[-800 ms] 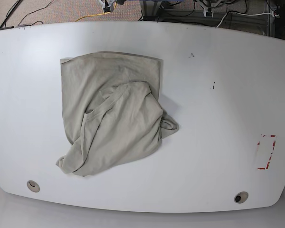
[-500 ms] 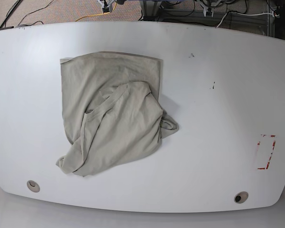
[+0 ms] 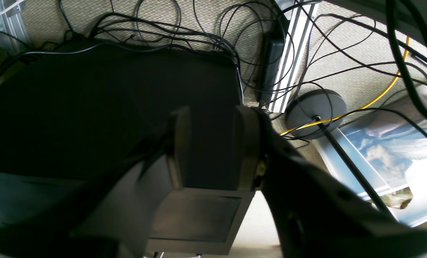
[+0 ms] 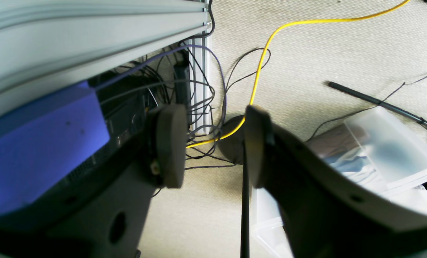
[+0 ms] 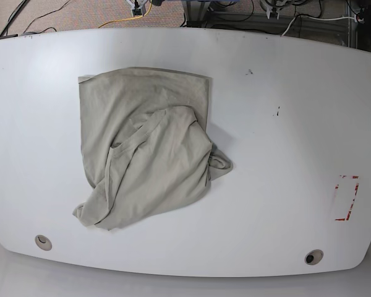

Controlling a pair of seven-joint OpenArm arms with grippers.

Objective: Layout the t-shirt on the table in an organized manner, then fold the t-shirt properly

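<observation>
Cloth like this will be light, limp and clingy: the t-shirt (image 5: 145,148) lies crumpled on the table (image 5: 278,154), toward the left half in the base view, its flat top hem running parallel to the far edge and the rest bunched into overlapping folds that trail down toward the near left corner, close to the grommet (image 5: 43,242). It looks soft enough to sag from any single pinch, so I'd judge a hold at two spread points works best, say the straight far hem's corners or the loose flap at the near end, lifting and dragging to flatten it. A small roll of fabric pokes out on the side nearest the table's middle, probably a sleeve. Neither arm is over the table. Both are parked off it, wrist cameras looking down at carpet and tangled cables. The left gripper (image 3: 213,150) has its jaws spread with nothing between them, hanging over a dark box (image 3: 109,107); the right gripper (image 4: 209,147) is likewise parted and empty, above a yellow cable (image 4: 260,71).
</observation>
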